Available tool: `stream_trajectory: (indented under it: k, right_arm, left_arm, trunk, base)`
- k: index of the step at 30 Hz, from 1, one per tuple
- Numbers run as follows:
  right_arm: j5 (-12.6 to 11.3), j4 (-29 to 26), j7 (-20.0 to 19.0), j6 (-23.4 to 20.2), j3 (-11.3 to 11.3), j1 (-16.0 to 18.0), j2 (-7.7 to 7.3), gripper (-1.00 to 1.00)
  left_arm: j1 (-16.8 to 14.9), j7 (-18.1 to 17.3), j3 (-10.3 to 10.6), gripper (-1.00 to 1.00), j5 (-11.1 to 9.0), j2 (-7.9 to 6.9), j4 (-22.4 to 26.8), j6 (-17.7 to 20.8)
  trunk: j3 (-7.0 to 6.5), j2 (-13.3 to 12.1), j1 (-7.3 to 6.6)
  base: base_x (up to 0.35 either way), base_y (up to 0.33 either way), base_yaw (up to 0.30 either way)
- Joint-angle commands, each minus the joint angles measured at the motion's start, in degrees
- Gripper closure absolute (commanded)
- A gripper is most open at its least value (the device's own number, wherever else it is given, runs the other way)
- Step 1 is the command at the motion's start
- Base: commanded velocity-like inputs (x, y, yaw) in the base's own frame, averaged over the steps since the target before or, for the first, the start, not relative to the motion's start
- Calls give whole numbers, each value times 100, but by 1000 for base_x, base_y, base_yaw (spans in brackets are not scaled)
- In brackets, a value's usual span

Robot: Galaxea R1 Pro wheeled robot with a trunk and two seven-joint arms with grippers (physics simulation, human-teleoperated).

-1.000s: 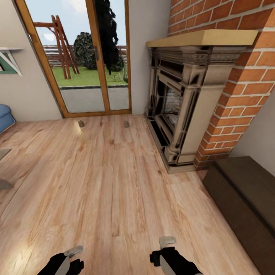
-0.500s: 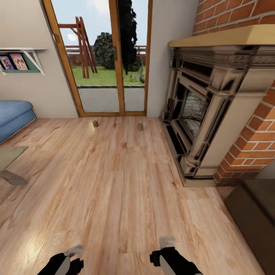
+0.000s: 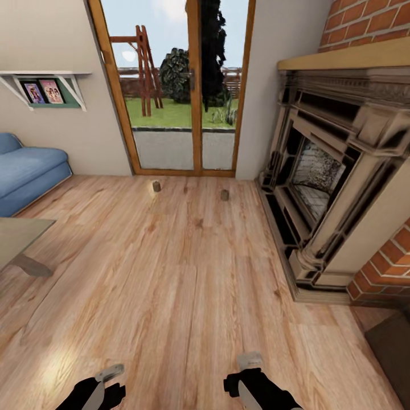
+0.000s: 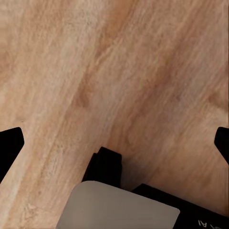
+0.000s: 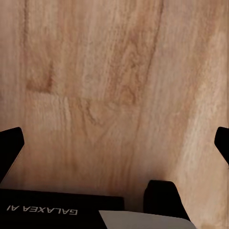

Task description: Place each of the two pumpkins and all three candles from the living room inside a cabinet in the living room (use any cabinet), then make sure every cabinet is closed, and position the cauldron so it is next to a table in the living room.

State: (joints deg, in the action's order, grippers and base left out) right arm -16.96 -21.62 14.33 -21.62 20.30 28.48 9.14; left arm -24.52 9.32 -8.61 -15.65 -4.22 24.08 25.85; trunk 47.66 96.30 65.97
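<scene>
Two candles stand on the wood floor near the glass door: a pale one (image 3: pixel 155 185) and a darker one (image 3: pixel 224 195), about a door's width apart. A corner of the grey-topped table (image 3: pixel 17 238) shows at the left edge. A dark corner of the cabinet (image 3: pixel 394 348) shows at the bottom right. My left gripper (image 3: pixel 105 380) and right gripper (image 3: pixel 249 365) hang low over bare floor, far from the candles. In the wrist views the left gripper (image 4: pixel 114 143) and right gripper (image 5: pixel 114 143) are open, with only floor between the fingers. Pumpkins and cauldron are out of view.
A large stone fireplace (image 3: pixel 336 188) with a brick chimney lines the right side. A blue sofa (image 3: pixel 28 171) sits at the left under a wall shelf (image 3: pixel 45 85). The glass door (image 3: pixel 188 91) is straight ahead.
The camera has turned left: fireplace and cabinet slid right, the cabinet nearly out of frame, while sofa, shelf and table came further into view. The arms hold the same pose.
</scene>
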Motion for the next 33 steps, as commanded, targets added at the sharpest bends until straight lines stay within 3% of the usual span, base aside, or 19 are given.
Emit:
stream_trajectory:
  k: [1, 15, 26, 33]
  right_arm:
    - [0, 0, 0, 0, 0, 0, 0, -100]
    - [0, 56, -2, 138, -1, 0, 0, -100]
    - [-5, 70, -2, 148, -3, 0, 0, -100]
    - [-8, 70, -6, 149, -5, 0, 0, -100]
  left_arm:
    - [0, -17, 0, -100, 1, 0, 0, 0]
    - [1, -110, 9, -100, 5, 0, 0, -1]
    - [8, -114, 10, -100, 18, 0, 0, -2]
    - [9, -114, 9, -100, 18, 0, 0, -8]
  trunk:
    - [0, 0, 0]
    - [0, 0, 0]
    - [0, 0, 0]
    - [0, 0, 0]
  base:
    - [329, 0, 10]
    - [315, 54, 1]
    - [49, 142, -2]
    - [2, 9, -196]
